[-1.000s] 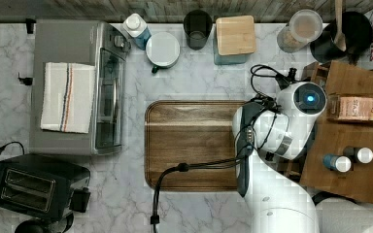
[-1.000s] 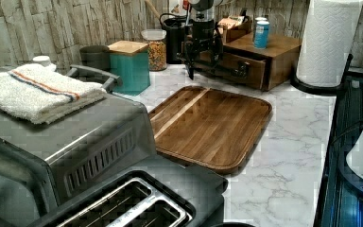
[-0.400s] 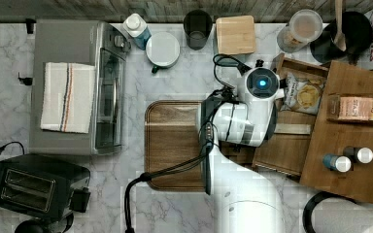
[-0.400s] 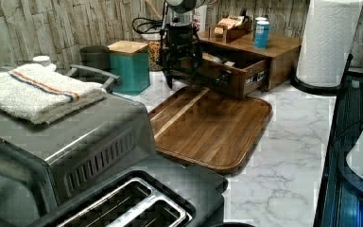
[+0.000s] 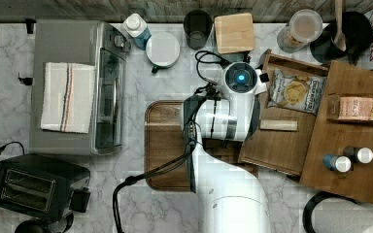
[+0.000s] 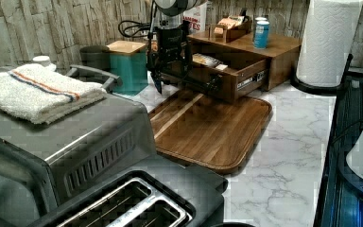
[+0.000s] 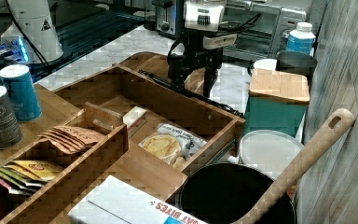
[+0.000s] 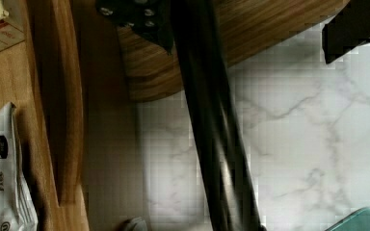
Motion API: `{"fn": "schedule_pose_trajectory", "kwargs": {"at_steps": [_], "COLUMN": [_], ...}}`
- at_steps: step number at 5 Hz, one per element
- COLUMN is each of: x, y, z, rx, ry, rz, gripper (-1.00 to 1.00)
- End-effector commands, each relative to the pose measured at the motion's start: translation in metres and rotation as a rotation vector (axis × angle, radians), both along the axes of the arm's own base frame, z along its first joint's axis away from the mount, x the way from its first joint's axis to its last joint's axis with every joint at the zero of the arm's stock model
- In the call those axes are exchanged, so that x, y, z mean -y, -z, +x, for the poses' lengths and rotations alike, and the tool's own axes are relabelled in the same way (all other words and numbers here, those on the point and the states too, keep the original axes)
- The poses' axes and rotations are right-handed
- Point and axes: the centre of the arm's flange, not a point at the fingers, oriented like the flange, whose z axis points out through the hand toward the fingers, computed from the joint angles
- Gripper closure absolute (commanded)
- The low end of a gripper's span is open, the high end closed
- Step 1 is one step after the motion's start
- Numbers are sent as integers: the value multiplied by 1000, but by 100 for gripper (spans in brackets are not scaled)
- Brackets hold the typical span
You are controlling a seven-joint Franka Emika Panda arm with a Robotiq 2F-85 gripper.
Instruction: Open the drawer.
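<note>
The drawer [image 5: 281,145] [image 7: 168,105] stands pulled out of its low wooden cabinet, its front [image 6: 238,82] over the edge of the dark tray. Inside lie a chip bag [image 5: 296,92] [image 7: 168,147] and a small pale block [image 5: 278,125]. My gripper [image 6: 172,78] [image 7: 194,81] [image 8: 245,48] points down at the far end of the black bar handle [image 6: 194,84] [image 7: 223,106] [image 8: 212,144]. It is open, with the bar passing between its spread fingers, close to one finger [image 8: 144,24]. In the top view my wrist hides the drawer front.
The dark wooden tray [image 5: 162,145] [image 6: 208,132] lies in front of the drawer. A teal canister with a wooden lid [image 5: 233,31] [image 6: 127,66] stands close beside my gripper. A toaster oven [image 5: 73,87], a toaster [image 5: 34,187] and a paper towel roll [image 6: 328,42] ring the counter.
The drawer has slid out of the cabinet over the tray, from shut to wide open. My arm moved with its handle toward the top view's left.
</note>
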Motion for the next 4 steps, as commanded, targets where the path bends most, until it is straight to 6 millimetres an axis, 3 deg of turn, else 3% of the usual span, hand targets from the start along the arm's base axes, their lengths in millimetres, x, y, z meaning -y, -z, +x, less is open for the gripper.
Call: {"fn": "schedule_pose_trajectory", "kwargs": {"at_steps": [1, 4], "x": [-197, -192], "y": [-42, -46], "z": [18, 15], "rx": [83, 101], "ry": [-130, -136], "rz": [87, 86], "gripper": [-100, -100]}}
